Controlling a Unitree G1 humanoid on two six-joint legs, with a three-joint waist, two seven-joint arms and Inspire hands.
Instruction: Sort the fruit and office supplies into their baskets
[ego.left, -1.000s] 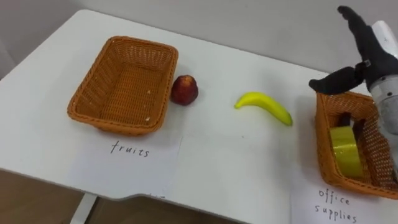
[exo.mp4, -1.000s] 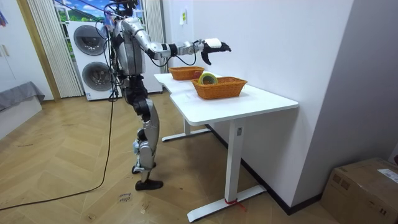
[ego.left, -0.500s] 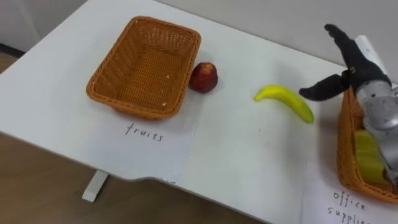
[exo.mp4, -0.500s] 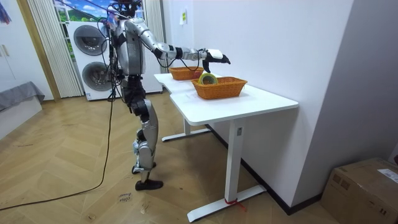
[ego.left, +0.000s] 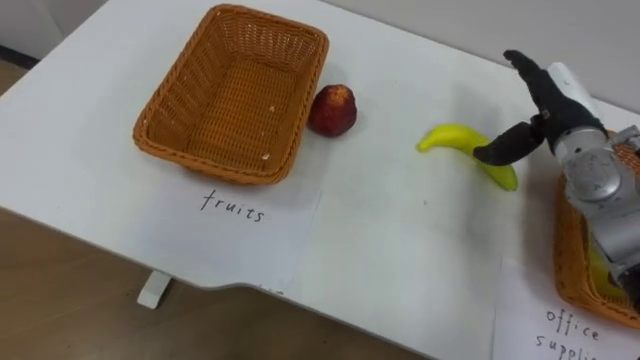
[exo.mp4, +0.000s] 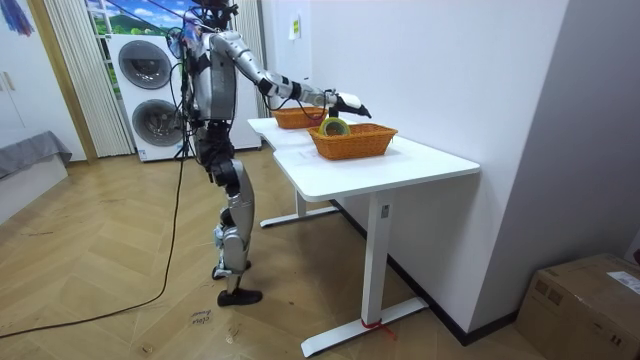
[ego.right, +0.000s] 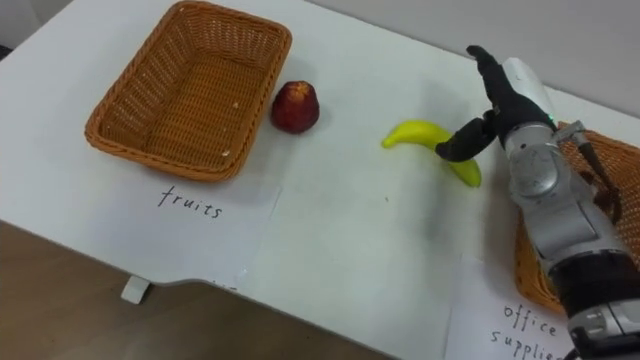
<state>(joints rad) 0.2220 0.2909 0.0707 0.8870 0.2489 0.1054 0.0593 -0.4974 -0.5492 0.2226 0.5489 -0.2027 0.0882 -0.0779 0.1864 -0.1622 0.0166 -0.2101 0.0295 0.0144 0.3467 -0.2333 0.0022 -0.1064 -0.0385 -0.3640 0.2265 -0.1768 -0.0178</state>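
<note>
Left eye view: right hand (ego.left: 548, 115), fingers spread and gripping nothing, hovers over the curved yellow banana (ego.left: 452, 139) lying at three o'clock from the round red apple (ego.left: 332, 110).

Both eye views look steeply down from the robot's head, close over the counter (ego.left: 400, 250), set a little apart sideways. Each has the fruit basket (ego.left: 235, 95) at 10 o'clock and the office basket (ego.left: 572, 290) at 4 o'clock. The room view stands well off, facing the counter's end, and shares both baskets.
</note>
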